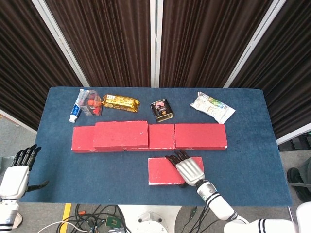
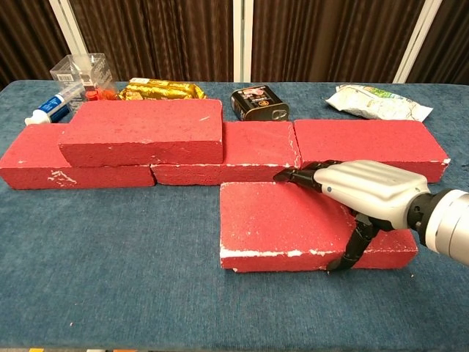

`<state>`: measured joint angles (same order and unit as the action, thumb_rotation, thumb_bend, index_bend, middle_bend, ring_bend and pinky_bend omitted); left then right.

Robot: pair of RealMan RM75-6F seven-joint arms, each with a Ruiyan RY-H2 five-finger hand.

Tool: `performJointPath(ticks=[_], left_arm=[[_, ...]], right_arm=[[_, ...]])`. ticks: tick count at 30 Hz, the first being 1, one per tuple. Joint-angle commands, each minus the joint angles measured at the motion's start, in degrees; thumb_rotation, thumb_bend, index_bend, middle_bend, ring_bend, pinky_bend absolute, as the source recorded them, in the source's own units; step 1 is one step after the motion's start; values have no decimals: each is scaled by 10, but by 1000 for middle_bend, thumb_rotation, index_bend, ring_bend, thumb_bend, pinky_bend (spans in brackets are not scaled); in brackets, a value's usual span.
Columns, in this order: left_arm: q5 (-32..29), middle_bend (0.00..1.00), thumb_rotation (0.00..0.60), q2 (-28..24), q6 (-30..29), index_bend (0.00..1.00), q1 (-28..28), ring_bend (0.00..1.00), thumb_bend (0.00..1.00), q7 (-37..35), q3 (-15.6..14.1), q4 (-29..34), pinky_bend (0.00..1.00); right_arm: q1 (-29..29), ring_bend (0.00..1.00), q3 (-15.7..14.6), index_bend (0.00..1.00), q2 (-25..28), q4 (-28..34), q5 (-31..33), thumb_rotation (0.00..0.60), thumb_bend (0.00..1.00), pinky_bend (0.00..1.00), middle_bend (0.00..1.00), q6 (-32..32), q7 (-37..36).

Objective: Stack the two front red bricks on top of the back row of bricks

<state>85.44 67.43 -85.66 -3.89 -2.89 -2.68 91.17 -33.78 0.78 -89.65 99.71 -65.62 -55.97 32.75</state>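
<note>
One red brick (image 1: 163, 171) (image 2: 282, 227) lies in front of the back row. My right hand (image 1: 189, 169) (image 2: 366, 192) grips its right part, with fingers (image 2: 300, 176) across the top to the far edge and the thumb (image 2: 350, 249) against the near face. The back row of red bricks (image 1: 199, 136) (image 2: 363, 143) runs across the table's middle. Another red brick (image 1: 121, 134) (image 2: 143, 132) lies stacked on the row's left part. My left hand (image 1: 17, 174) hangs off the table's near left corner, fingers apart and holding nothing.
Behind the row stand a clear box with a toothpaste tube (image 1: 85, 103) (image 2: 73, 81), a gold snack packet (image 1: 120, 102) (image 2: 161, 89), a black tin (image 1: 161, 109) (image 2: 260, 103) and a white packet (image 1: 211, 107) (image 2: 377, 101). The blue table (image 1: 112, 170) ends just in front of the held brick.
</note>
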Motion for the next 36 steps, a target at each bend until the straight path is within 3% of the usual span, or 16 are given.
performJointPath(ticks=[1, 8, 14, 22, 28, 36], left_arm=[[2, 0, 600, -2, 0, 0, 1, 0, 0, -2, 0, 3, 0], [12, 0, 600, -7, -1, 0, 5, 0, 0, -8, 1, 9, 0], [21, 0, 600, -12, -4, 0, 8, 0, 0, -10, 0, 12, 0], [25, 0, 600, -20, 5, 0, 4, 0, 0, -17, 3, 20, 0], [22, 0, 600, -22, 13, 0, 2, 0, 0, -26, 5, 20, 0], [24, 0, 600, -21, 21, 0, -2, 0, 0, -34, 8, 17, 0]], right_arm=[[5, 0, -3, 0, 9, 11, -15, 600, 0, 0, 269, -11, -9], [16, 0, 11, 0, 70, 77, -64, 600, 0, 0, 270, -57, -34], [-16, 0, 65, 0, 131, 90, -37, 600, 0, 0, 270, -32, -50], [-97, 0, 123, 0, 150, 20, 63, 600, 0, 0, 258, 54, -44], [-137, 0, 128, 0, 132, -32, 113, 600, 0, 0, 253, 87, -42], [-168, 0, 127, 0, 121, -79, 114, 600, 0, 0, 244, 138, -86]])
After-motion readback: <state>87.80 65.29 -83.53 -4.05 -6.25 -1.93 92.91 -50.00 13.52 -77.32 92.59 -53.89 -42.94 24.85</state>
